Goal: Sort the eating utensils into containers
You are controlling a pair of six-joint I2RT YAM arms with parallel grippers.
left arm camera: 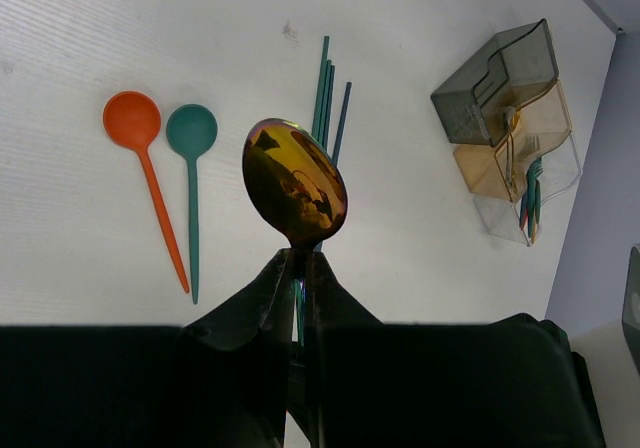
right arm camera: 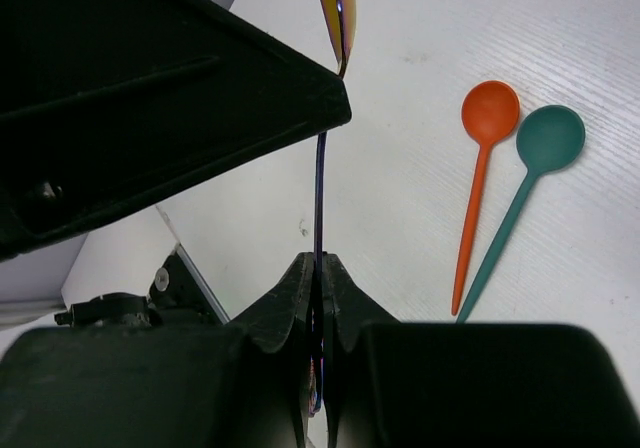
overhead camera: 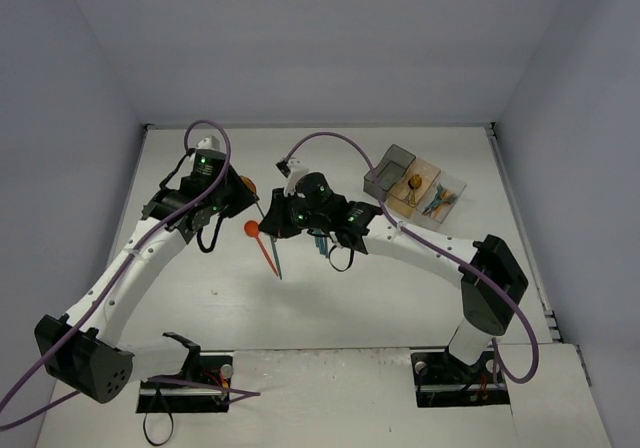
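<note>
White counter, plain grey walls around it, nothing fancy. The gold spoon is up in the air, well apart from the containers and off toward the left arm's side of them, and both arms have it at once. The left gripper is pinched together on the neck just under the bowl, and the right gripper is clamped on the thin handle further down. The spoon's long axis runs straight from one gripper to the other. The right arm is the one nearer the containers, so my guess is it's a handoff and the left has to let go first. Also well apart from the containers, flat on the counter, are an orange spoon and a teal spoon side by side, plus some thin teal handles a bit closer to the containers. Nothing seems to stand between the gold spoon and the containers, though the orange-tan and clear ones already hold a few pieces
</note>
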